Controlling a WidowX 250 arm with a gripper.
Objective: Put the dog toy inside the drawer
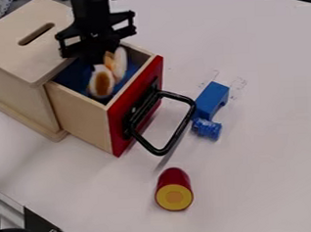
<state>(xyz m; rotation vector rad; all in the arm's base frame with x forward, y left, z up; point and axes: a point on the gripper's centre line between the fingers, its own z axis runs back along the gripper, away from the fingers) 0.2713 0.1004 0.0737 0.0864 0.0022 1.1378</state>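
The black gripper (96, 36) hangs at the top left, over the back part of the pulled-out wooden drawer (82, 111). Directly below and in front of it, within the drawer's opening, is the dog toy (101, 82), white with orange-brown patches. Its upper part lies close against the gripper; whether they touch, I cannot tell. Blue shows on the drawer's inside around the toy. The drawer has a red front with a black loop handle (184, 122).
The wooden box (14, 59) has a slotted top. Right of the handle lie a blue block (211, 99) and a small blue piece (206, 128). A red cylinder with a yellow end (174, 189) is nearer the front. Black and metal parts occupy the lower-left corner.
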